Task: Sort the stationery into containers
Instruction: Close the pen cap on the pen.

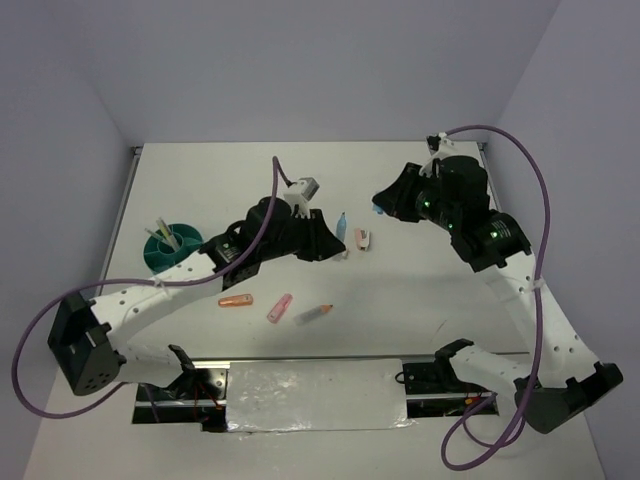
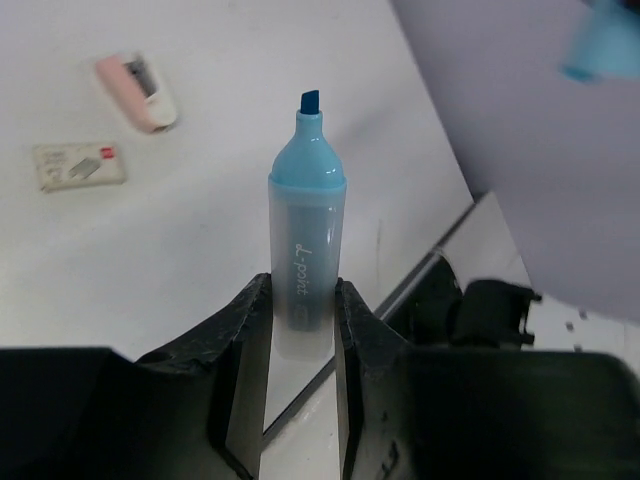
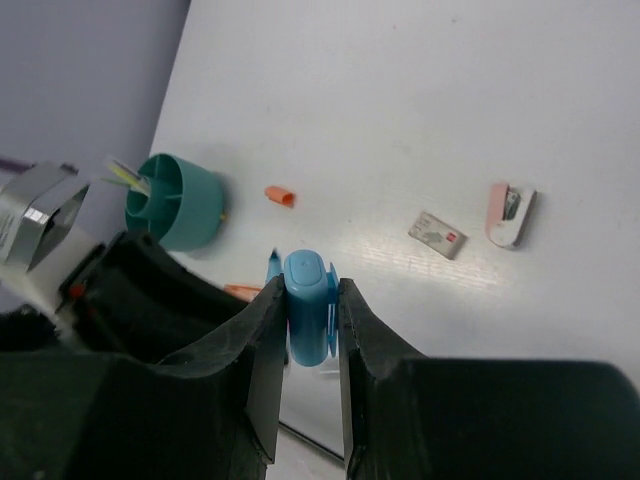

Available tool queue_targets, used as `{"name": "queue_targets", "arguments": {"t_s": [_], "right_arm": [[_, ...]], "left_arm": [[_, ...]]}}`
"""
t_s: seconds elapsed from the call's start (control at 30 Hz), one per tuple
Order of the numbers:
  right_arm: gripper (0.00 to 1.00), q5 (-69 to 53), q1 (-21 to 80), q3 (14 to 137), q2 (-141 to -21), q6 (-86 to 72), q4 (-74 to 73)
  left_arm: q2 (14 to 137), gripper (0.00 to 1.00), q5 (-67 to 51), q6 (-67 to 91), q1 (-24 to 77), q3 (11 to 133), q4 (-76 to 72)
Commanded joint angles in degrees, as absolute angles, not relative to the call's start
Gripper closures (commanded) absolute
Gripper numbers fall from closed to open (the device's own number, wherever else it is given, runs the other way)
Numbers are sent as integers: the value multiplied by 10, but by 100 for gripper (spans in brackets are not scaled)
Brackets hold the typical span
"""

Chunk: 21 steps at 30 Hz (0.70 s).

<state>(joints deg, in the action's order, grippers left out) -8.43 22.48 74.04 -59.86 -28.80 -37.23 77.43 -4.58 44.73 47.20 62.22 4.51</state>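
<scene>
Left wrist view: your left gripper [image 2: 300,297] is clamped on the barrel of the blue highlighter [image 2: 308,200], bare tip pointing away. Your right gripper [image 3: 310,292] pinches a matching blue cap [image 3: 310,315], presumably for recapping. The teal bowl [image 3: 180,205] lies well ahead-left of the right gripper.

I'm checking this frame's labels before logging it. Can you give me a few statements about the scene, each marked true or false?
1. The left gripper holds a light-blue highlighter. True.
2. The highlighter is capped. False: its tip is bare, and the right gripper holds the blue cap.
3. The teal bowl is empty. False: thin items stick out of it.
4. A pink item lies near a pale block, not touching it. True.
</scene>
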Motion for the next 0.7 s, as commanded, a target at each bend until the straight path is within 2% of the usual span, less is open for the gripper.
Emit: {"name": "queue_targets", "arguments": {"t_s": [0.0,0.3,0.67], "right_arm": [[100,-38,271,780,-616,-332,-317],[100,137,400,825,-675,-388,-315],[100,174,463,873,-714,-396,-335]], "left_arm": [[718,100,-143,375,475,593,-46],[637,100,-156,359,475,566,-2],[605,100,-128,355,475,553,26]]}}
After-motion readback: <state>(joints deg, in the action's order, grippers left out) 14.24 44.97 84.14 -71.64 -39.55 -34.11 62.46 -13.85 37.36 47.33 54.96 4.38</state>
